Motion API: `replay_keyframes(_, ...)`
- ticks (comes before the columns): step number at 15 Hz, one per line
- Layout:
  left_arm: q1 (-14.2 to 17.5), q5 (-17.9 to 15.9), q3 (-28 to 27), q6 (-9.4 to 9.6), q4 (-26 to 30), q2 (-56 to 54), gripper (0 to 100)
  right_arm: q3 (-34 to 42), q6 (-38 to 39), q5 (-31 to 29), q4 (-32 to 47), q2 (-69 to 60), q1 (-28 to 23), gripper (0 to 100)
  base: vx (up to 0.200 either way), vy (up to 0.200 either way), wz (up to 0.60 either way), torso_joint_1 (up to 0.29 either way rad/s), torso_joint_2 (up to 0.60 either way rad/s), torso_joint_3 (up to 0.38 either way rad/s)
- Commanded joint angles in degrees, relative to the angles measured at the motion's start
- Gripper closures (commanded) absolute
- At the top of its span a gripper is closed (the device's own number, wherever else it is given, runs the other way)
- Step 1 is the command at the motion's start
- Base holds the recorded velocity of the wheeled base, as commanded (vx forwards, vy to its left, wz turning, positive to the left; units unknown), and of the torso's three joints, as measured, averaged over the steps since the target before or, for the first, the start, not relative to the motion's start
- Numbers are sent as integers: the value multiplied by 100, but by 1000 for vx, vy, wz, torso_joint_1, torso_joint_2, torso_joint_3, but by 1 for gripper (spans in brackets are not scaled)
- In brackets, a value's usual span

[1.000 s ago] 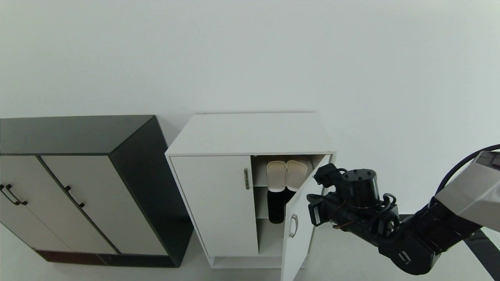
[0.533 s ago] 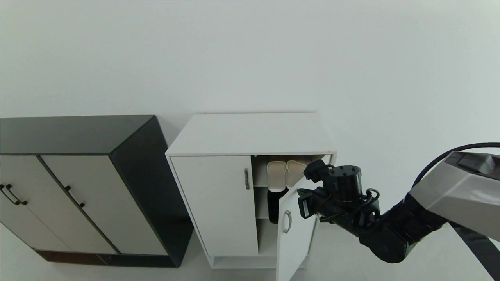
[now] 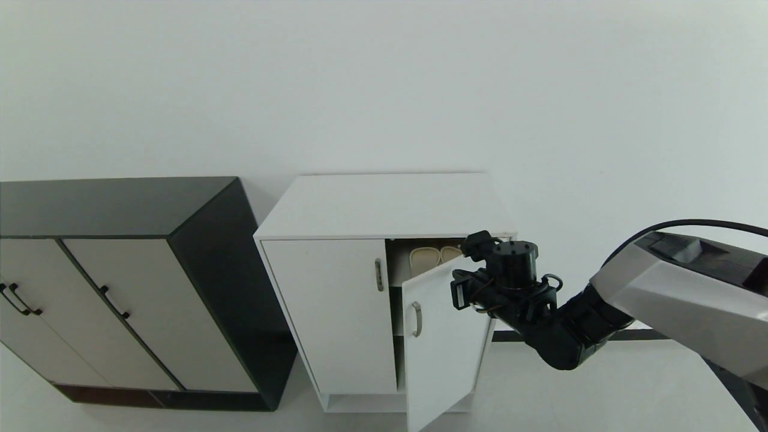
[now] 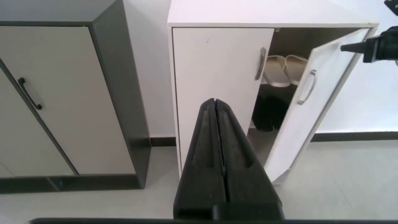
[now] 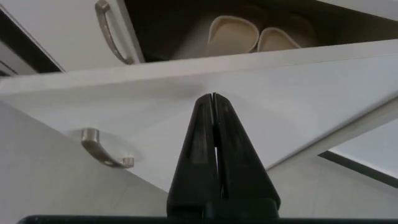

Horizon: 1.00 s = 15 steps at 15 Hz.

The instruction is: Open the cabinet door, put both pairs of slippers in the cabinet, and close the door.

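The white cabinet (image 3: pixel 384 207) has its left door closed and its right door (image 3: pixel 444 342) partly ajar. A cream pair of slippers (image 3: pixel 435 257) lies on the upper shelf and a black pair (image 4: pixel 270 109) stands on the shelf below. My right gripper (image 3: pixel 471 245) is shut, its tips pressed against the outside of the right door near the middle of its top edge. In the right wrist view the right gripper (image 5: pixel 214 102) sits just below the door's top edge (image 5: pixel 261 62), with the cream slippers (image 5: pixel 233 31) beyond. My left gripper (image 4: pixel 215 109) is shut on nothing, well back from the cabinet front.
A dark cabinet with beige doors (image 3: pixel 120 288) stands a little way off the white cabinet's left side. A plain wall is behind both. Open floor lies in front, and a black strip (image 3: pixel 600 335) runs along the floor to the right.
My right gripper has moved left, pushing the right door from wide open to partly ajar. The door now covers the black slippers in the head view.
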Motion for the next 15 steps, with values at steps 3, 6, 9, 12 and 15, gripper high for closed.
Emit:
replay_keyframes(3, 0, 1, 0, -2, 0, 9, 100, -398, 0, 5, -9, 436, -120, 100, 0, 0, 0, 0, 0, 0)
replay_keyframes(6, 0, 1, 0, -2, 0, 0, 100, -670, 0, 5, -9, 603, -155, 100, 0, 0, 0, 0, 0, 0)
replay_keyframes(9, 0, 9, 0, -2, 0, 9, 100, -1004, 8, -4, -9, 805, -208, 100, 0, 0, 0, 0, 0, 0)
replay_keyframes(12, 0, 1, 0, -11, 0, 0, 100, -1250, 26, -4, -18, 981, -322, 100, 0, 0, 0, 0, 0, 0)
replay_keyframes(15, 0, 9, 0, -11, 0, 0, 100, -1514, 52, -4, -18, 1122, -454, 100, 0, 0, 0, 0, 0, 0)
